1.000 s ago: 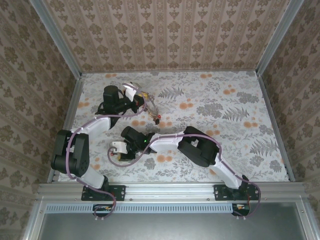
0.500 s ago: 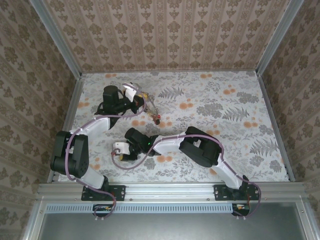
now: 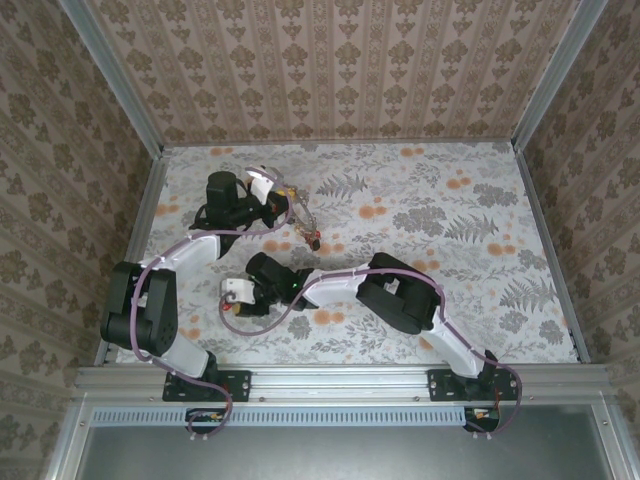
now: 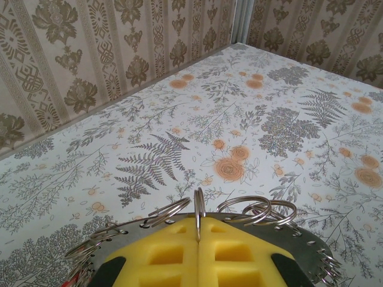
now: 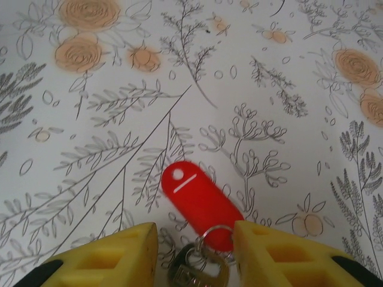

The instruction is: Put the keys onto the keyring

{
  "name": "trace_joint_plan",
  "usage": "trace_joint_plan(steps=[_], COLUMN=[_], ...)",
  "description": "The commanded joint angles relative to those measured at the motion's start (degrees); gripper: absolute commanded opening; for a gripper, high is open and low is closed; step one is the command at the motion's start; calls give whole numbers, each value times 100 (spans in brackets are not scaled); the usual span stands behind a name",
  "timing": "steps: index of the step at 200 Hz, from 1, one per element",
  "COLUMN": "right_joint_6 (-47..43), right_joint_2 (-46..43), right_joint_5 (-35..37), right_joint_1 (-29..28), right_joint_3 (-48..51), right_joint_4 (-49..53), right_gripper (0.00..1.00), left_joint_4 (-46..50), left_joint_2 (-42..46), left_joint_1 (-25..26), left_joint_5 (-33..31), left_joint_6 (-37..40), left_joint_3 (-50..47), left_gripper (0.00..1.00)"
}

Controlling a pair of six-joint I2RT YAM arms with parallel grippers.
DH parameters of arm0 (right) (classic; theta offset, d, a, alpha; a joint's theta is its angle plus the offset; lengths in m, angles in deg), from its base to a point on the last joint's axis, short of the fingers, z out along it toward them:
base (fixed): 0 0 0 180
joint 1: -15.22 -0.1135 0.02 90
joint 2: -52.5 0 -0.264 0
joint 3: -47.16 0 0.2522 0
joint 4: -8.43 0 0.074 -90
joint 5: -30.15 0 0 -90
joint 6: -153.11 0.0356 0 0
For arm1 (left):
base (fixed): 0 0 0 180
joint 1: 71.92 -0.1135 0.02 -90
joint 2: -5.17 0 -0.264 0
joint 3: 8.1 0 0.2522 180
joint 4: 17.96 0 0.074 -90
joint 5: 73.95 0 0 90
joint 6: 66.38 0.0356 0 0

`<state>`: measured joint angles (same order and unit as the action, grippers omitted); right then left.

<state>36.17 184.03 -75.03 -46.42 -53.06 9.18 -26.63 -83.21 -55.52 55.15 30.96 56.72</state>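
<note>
Over at ten o'clock on the table point(image 3: 450, 270), our left gripper point(image 4: 198, 230) is clamped tight on the keyring point(image 4: 299, 246) (small split rings hang off it). Around eight o'clock, the right gripper point(image 5: 194, 239) has its jaws partly apart astride a red-tagged key point(image 5: 200, 202), not pinching it. We'd say that key's not on yet, so plenty left.

Even, soft light, faint shadows; the keys point(image 5: 200, 203) nearest the lens blur slightly.
</note>
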Motion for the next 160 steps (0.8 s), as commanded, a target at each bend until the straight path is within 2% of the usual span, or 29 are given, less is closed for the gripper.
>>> trace_joint_plan(steps=[1, 62, 87, 105, 121, 134, 143, 160], right_joint_6=[147, 211, 219, 288, 320, 458, 607, 997], right_joint_2=[254, 236, 120, -43, -311, -630, -890, -1437], right_joint_5=[-28, 310, 490, 463, 332, 371, 403, 533], right_joint_1=[21, 21, 45, 82, 138, 200, 273, 459], right_joint_3=[-287, -90, 85, 346, 695, 1152, 1551, 2354], right_joint_4=[378, 451, 314, 139, 15, -169, -303, -505], right_gripper=[40, 33, 27, 18, 10, 8, 3, 2], left_joint_4=[-191, -132, -111, -48, 149, 483, 716, 958], left_joint_2=[234, 269, 286, 308, 339, 413, 459, 521], left_joint_1=[12, 12, 25, 55, 119, 204, 280, 394], left_joint_5=[149, 135, 128, 131, 129, 122, 86, 97], left_joint_6=[163, 180, 179, 198, 334, 606, 767, 939], left_joint_3=[272, 270, 267, 283, 318, 359, 399, 374], left_gripper=[0, 0, 0, 0, 0, 0, 0, 0])
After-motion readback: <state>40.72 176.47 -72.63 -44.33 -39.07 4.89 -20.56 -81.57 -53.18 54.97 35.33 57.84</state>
